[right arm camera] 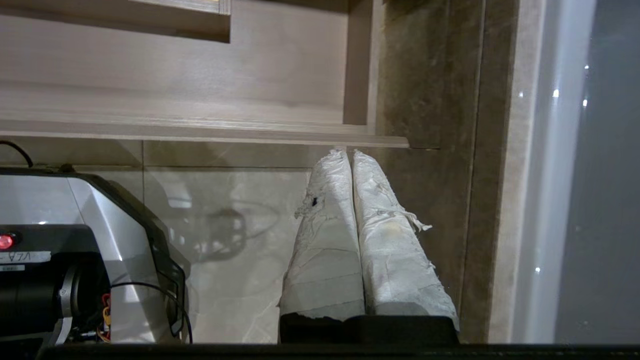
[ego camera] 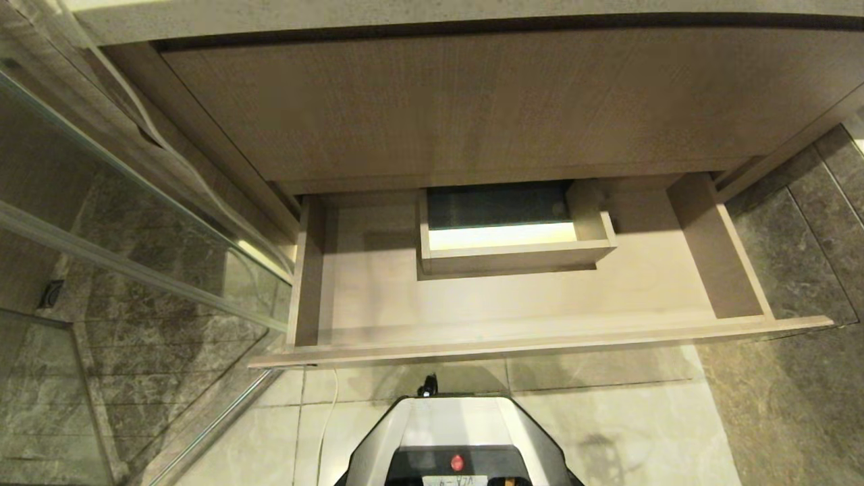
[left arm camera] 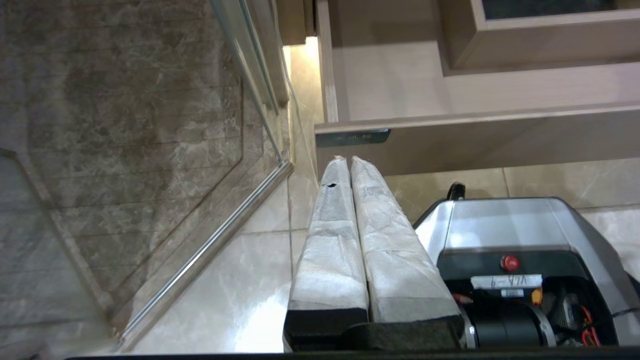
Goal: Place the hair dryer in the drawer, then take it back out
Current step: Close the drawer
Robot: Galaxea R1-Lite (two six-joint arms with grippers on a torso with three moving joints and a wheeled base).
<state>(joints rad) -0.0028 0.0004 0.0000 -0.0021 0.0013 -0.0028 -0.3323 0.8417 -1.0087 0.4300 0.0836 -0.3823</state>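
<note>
Right gripper [right arm camera: 348,154]: its two paper-wrapped fingers are pressed together with no gap and hold nothing; it hangs above the floor, with the tips just before the right end of the drawer front.
Left gripper [left arm camera: 347,160]: also closed tight, fingers side by side, nothing between them; the tips are close to the small dark label plate [left arm camera: 352,137] at the left end of the drawer front.
Vanity cabinet [ego camera: 445,101]: a wide light-wood panel under a grey stone countertop [ego camera: 432,17]; it fills the upper part of the head view.
Floor [ego camera: 607,412]: pale glossy tiles in front of the cabinet, darker marbled tiles at the right side.
Shower glass [ego camera: 135,223]: a glass partition with a metal rail, at the robot's left.
Drawer [ego camera: 540,341]: it is pulled out fully, wide and shallow, in light wood; its bottom is bare.
Cut-out box [ego camera: 513,253]: a rectangular boxed recess at the middle of the drawer's back, dark inside with a bright strip of light.
Robot base [ego camera: 459,432]: a silver and black body with a red button, just in front of the drawer.
Hair dryer: it appears in none of the three views, and not in the drawer.
</note>
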